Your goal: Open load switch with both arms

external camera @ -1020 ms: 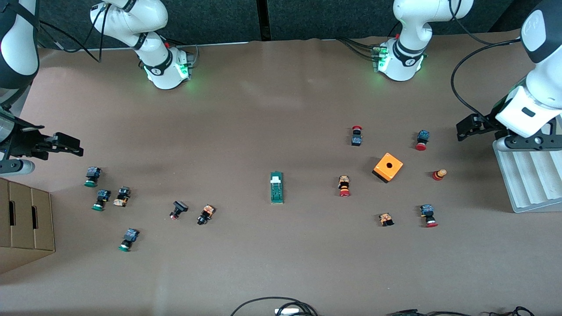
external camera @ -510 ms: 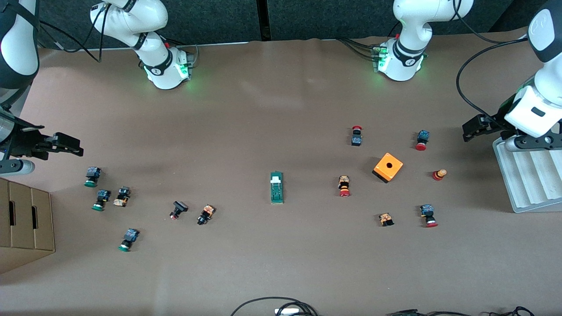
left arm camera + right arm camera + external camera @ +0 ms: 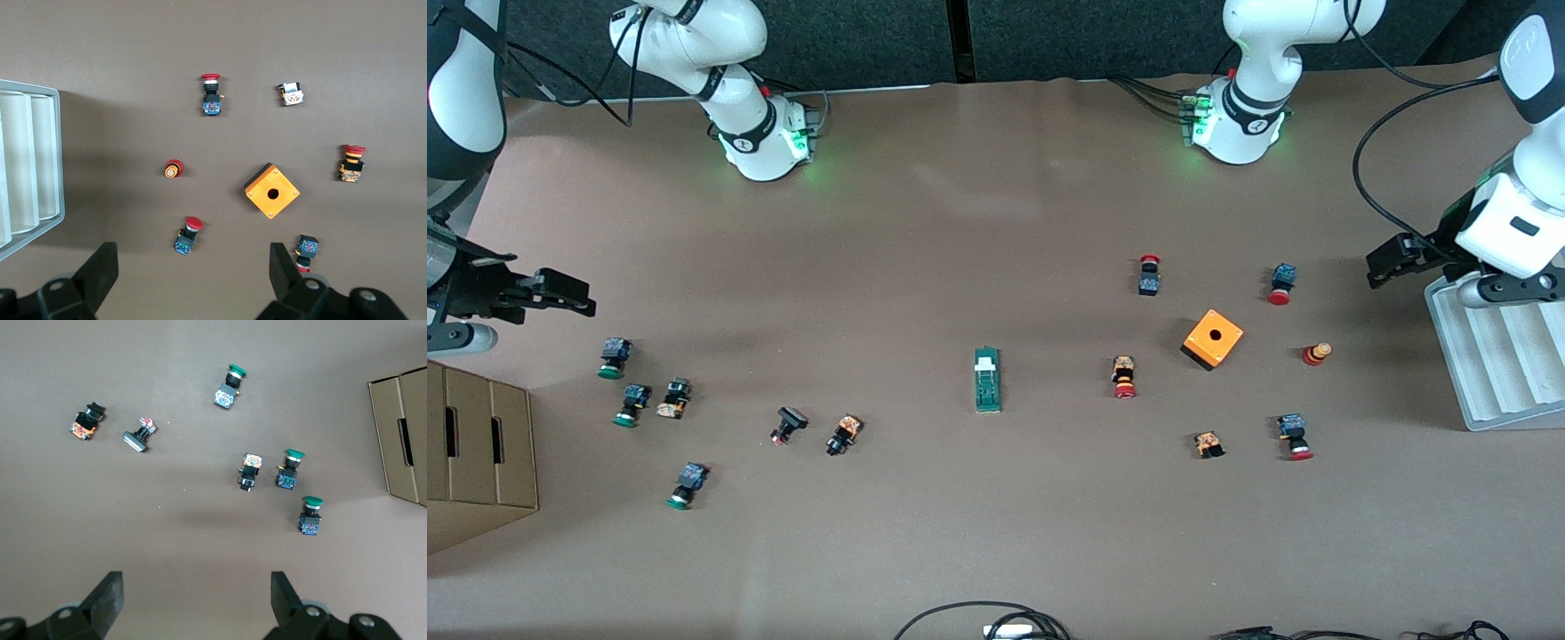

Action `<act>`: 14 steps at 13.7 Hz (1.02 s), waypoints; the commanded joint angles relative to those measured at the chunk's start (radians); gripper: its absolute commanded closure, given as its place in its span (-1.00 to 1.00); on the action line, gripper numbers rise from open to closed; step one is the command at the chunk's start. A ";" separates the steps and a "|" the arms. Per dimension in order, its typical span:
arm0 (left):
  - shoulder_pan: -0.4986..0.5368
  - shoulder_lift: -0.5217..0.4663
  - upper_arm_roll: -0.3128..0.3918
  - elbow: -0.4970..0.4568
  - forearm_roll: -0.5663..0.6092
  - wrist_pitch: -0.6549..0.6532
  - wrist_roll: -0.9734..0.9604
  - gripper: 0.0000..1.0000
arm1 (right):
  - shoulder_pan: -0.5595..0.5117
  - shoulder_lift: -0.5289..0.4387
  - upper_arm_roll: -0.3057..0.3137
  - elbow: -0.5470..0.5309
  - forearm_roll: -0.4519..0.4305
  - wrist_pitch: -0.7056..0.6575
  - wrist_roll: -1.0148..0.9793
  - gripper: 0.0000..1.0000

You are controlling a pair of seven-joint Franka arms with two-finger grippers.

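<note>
Your load switch (image 3: 987,380) is a narrow dark green block with a white tab, lying mid-counter (image 3: 996,533); only the front view shows it. Left tool (image 3: 190,273) and right tool (image 3: 197,603) hang spread wide at their own ends, holding nothing.

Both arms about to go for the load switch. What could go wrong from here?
1. The narrow dark green load switch lies loose on the brown table; a one-sided touch may slide it.
2. The left end effector, open over the table's edge by the ribbed grey tray, and the right end effector, also open, could clash when they converge.
</note>
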 commanded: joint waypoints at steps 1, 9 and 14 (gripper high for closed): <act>-0.002 -0.016 0.000 0.003 0.017 -0.011 -0.015 -1.00 | 0.003 -0.003 -0.002 0.004 -0.015 0.006 0.003 -1.00; -0.005 -0.007 -0.005 0.024 0.018 -0.023 -0.012 -1.00 | 0.003 -0.003 -0.002 0.004 -0.015 0.006 0.003 -1.00; -0.005 -0.007 -0.005 0.026 0.017 -0.029 -0.007 -1.00 | 0.003 -0.003 -0.002 0.004 -0.015 0.006 0.003 -1.00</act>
